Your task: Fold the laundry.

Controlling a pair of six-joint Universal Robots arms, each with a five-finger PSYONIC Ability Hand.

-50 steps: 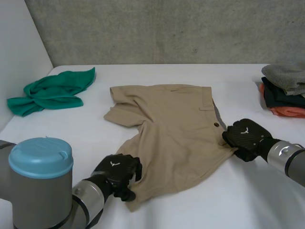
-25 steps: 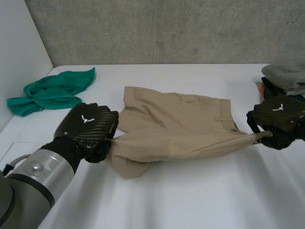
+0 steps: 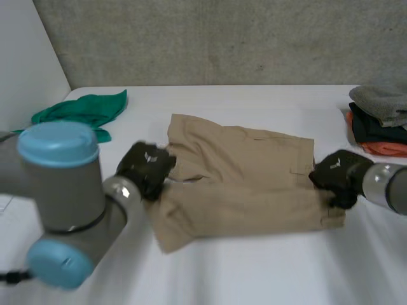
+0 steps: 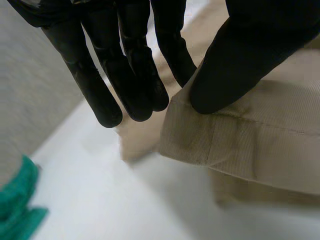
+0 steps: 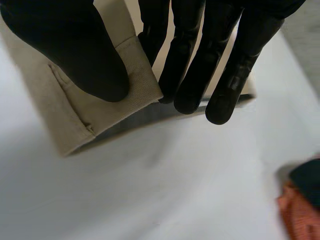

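Head view: tan shorts [image 3: 241, 190] lie folded over, mid-way across the white table [image 3: 254, 273]. Left hand [image 3: 145, 166] is at their left end, right hand [image 3: 334, 173] at their right end. Green cloth [image 3: 89, 108] far left, clothes pile [image 3: 381, 117] far right.
Left wrist view: thumb on the top layer's edge, straight fingers [image 4: 135, 85] under it, pinching.
Right wrist view: thumb and straight fingers [image 5: 190, 75] pinch the top layer's corner.

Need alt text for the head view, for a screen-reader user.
Tan shorts lie folded over on a white table, the robot's left hand gripping one end and its right hand the other. A crumpled green cloth lies at the table's back left, and a stack of folded clothes sits at its right edge.
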